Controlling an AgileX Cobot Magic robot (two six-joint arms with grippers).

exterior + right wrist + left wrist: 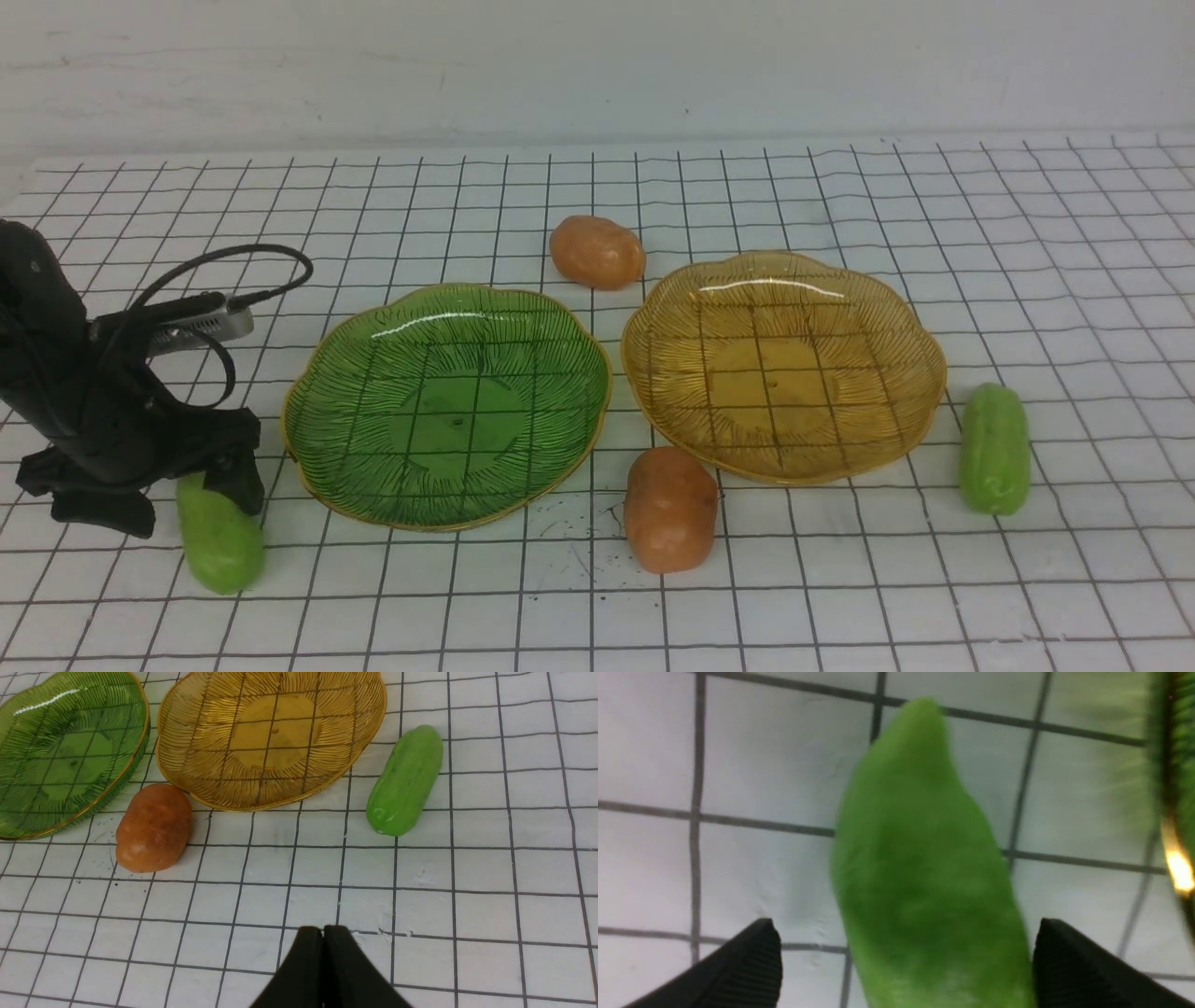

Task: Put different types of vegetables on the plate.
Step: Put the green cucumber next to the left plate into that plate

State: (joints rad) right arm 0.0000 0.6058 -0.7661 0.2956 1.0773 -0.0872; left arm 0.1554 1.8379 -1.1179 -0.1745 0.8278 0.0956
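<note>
A light-green cucumber (222,546) lies on the grid table left of the green plate (448,411). My left gripper (173,499) is low over its far end, jaws open on either side of it; in the left wrist view the cucumber (920,872) fills the gap between the fingers (752,966), with a gap at one finger. A second cucumber (995,448) lies right of the amber plate (784,364). One potato (597,251) lies behind the plates, another (669,509) in front between them. My right gripper (323,933) is shut and empty, above bare table.
Both plates hold nothing. The green plate's rim (1176,765) is close beside the left gripper. The right wrist view shows the amber plate (271,732), green plate (60,751), front potato (153,827) and right cucumber (405,780). A white wall stands behind the table.
</note>
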